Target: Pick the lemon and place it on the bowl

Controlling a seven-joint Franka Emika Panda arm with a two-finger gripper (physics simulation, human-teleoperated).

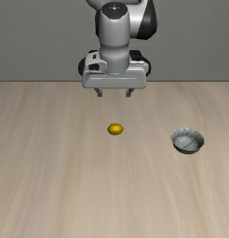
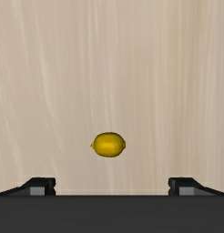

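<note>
My arm is cut off by the upper edge of the exterior view, so only the wrist and the gripper (image 1: 115, 93) show there. In the wrist view just the two dark fingertips of the gripper (image 2: 113, 185) rise above a black band of my own hand. My fingers stand wide apart with nothing between them, and they touch nothing. The lemon (image 1: 115, 129) lies by itself on the pale wooden table (image 1: 51, 177), clear of my hand. Seen from the wrist, the lemon (image 2: 109, 144) sits out in front of the fingertips, about level with the middle of the gap between them, on the streaked grain of the table (image 2: 112, 64). It is a small, bright yellow oval lying on its side, a little darker on its underside, with a thin shadow beneath it. The bowl (image 1: 200, 139) stands well apart from the lemon, toward the exterior view's right of it. It is dark-rimmed and round, and its inside shows only a mottled pale grey that I cannot make out any further.
</note>
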